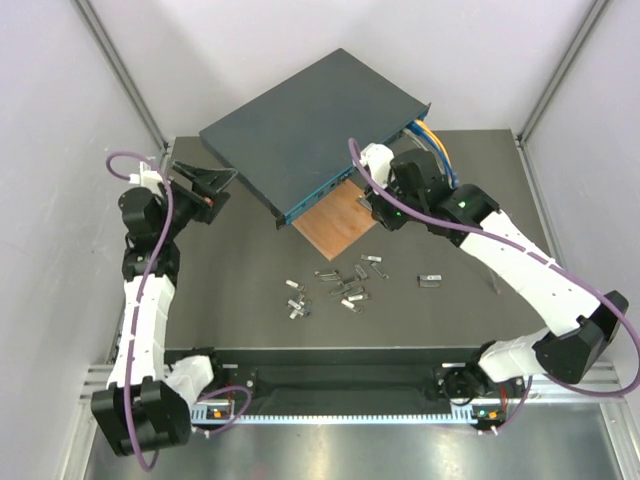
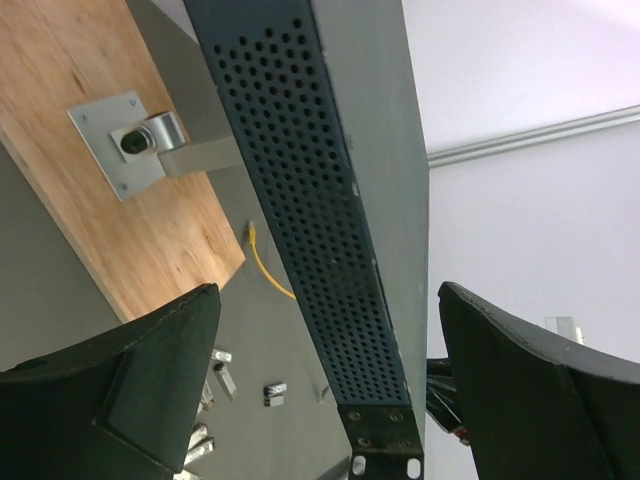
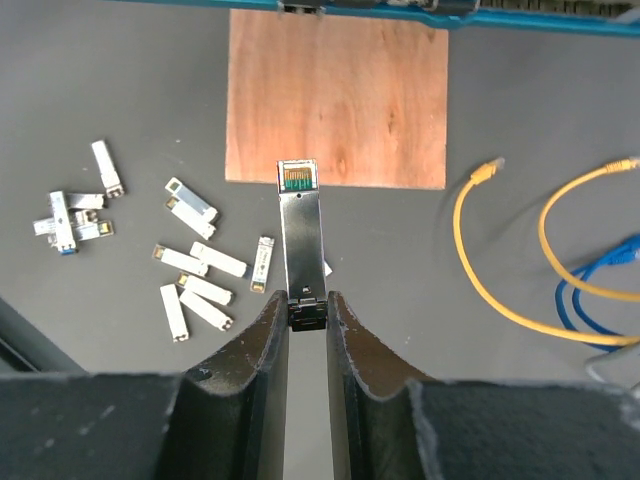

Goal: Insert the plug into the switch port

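Pinching the plug (image 3: 298, 230) by its tail end in the right gripper (image 3: 308, 312) — jaws nearly closed on it, contact end pointing toward the teal front of the switch (image 1: 300, 130) but apart from it. Hovering over the brown board (image 3: 335, 100) that lies partly under that front edge. Holding nothing in the left gripper (image 2: 328, 300), jaws spread wide, just beside the switch's perforated side wall. Scattered across the bench (image 1: 230, 270) — spare modules (image 3: 200, 265), with a yellow cable (image 3: 480, 250) and a blue cable (image 3: 590, 290) off to the right.
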